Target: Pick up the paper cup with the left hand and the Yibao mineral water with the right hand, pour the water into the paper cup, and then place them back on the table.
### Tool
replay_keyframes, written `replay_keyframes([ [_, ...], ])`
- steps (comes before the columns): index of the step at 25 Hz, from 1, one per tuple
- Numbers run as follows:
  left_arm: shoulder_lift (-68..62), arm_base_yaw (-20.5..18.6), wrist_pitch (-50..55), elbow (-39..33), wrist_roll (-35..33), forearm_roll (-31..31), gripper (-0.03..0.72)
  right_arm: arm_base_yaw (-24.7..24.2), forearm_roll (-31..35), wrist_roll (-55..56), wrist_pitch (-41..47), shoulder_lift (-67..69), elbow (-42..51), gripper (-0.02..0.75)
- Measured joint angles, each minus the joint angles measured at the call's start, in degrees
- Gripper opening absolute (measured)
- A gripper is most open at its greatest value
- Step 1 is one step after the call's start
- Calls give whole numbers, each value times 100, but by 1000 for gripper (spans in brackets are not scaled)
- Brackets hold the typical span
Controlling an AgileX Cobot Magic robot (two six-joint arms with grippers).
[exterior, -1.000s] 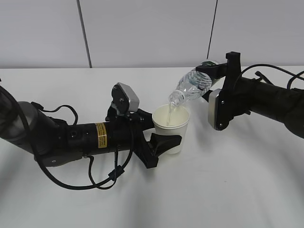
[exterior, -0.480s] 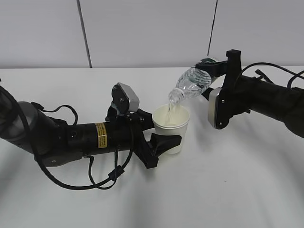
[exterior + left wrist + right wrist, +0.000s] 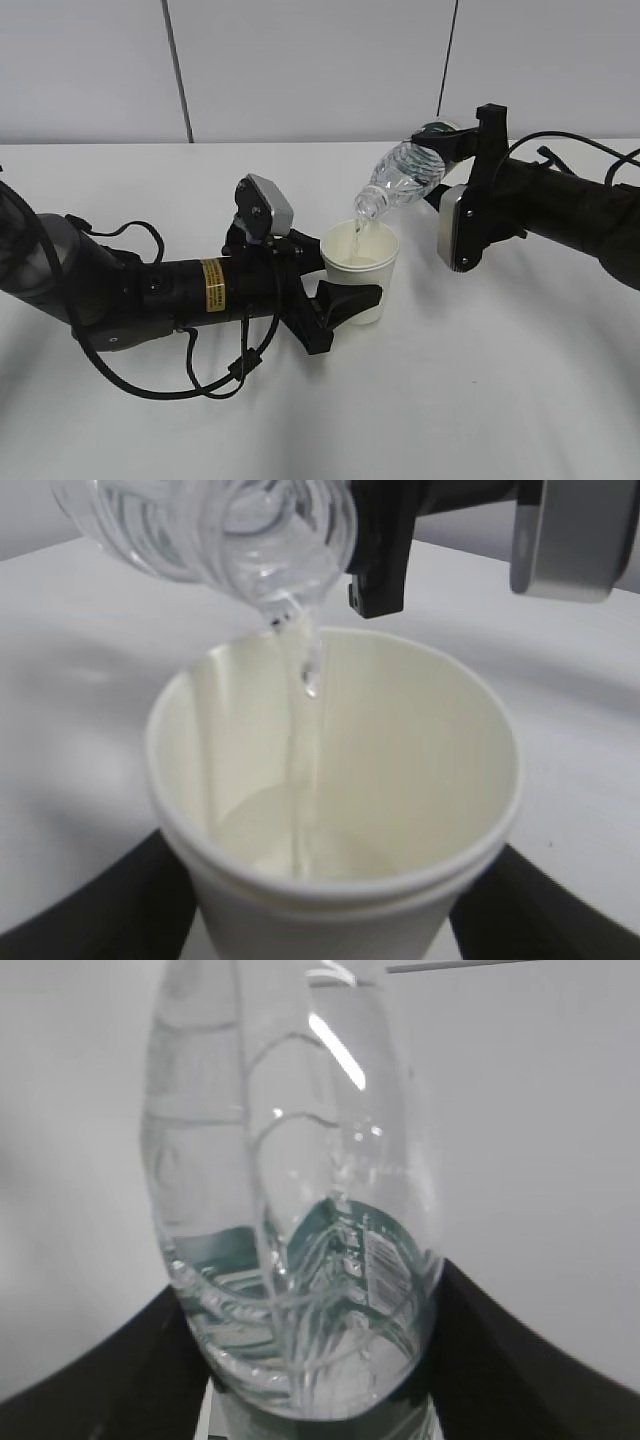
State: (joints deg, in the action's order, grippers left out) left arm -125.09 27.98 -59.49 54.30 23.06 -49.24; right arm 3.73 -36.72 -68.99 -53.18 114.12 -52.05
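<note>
I'm mid-pour — my right hand (image 3: pixel 450 150) fingers pinch the tilted Yibao mineral water (image 3: pixel 402 180) above the paper cup (image 3: pixel 360 272) clasped by my left hand (image 3: pixel 335 290) — next, I'd tip upright and set both on the table (image 3: pixel 480 400).

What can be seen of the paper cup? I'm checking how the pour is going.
The paper cup is plain cream-white with a rolled rim, tapering downward. It stands upright, clasped between the left gripper fingers. A thin stream of water from the tilted bottle above falls inside; a shallow pool covers its bottom. The bottle mouth hangs just over the rim, not touching.
</note>
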Motion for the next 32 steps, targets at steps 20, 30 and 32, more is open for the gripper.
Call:
replay_keyframes([
  [20, 0, 0, 13, 0, 0, 0, 456, 0, 0, -103, -2, 0, 0, 447],
  [30, 0, 0, 33, 0, 0, 0, 456, 0, 63, -115, -2, 0, 0, 447],
  [32, 0, 0, 33, 0, 0, 0, 454, 0, 63, -115, -2, 0, 0, 447],
])
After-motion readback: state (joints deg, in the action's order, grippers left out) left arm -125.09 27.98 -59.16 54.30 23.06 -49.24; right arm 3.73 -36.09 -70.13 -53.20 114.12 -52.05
